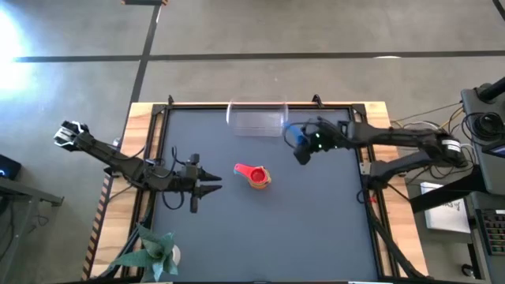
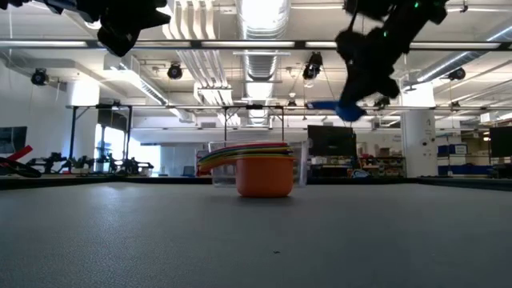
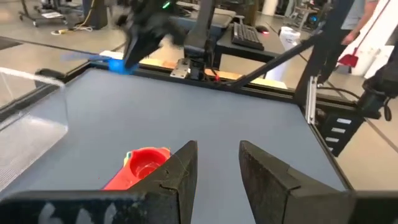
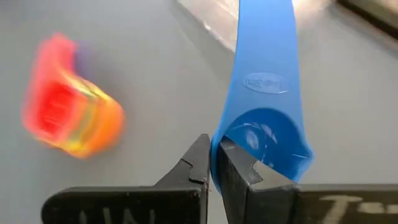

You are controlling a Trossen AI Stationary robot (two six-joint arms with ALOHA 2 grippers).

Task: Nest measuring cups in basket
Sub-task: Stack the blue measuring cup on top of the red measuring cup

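Observation:
A stack of nested measuring cups (image 1: 254,175), red on top and orange at the bottom, stands on its base mid-table. It also shows as the stack (image 3: 146,163) in the left wrist view. The clear basket (image 1: 256,118) rests at the far edge. My right gripper (image 1: 304,146) hangs above the table right of the basket, shut on a blue measuring cup (image 4: 267,118). My left gripper (image 3: 217,168) hovers open to the left of the stack, pointing at it, with nothing between its fingers. My right gripper pinches the blue cup's bowl wall (image 4: 216,149) at the rim between its two fingers, one finger seemingly inside the bowl and one outside. The fingers slant down from the table's right. The cup is lifted clear, and its handle (image 4: 267,50) points away from the fingers toward the basket.
A green leafy decoration (image 1: 154,248) sits at the table's near left corner. Black frame rails (image 1: 371,189) run along the table's edges. Bare grey mat lies between the stack and the near edge.

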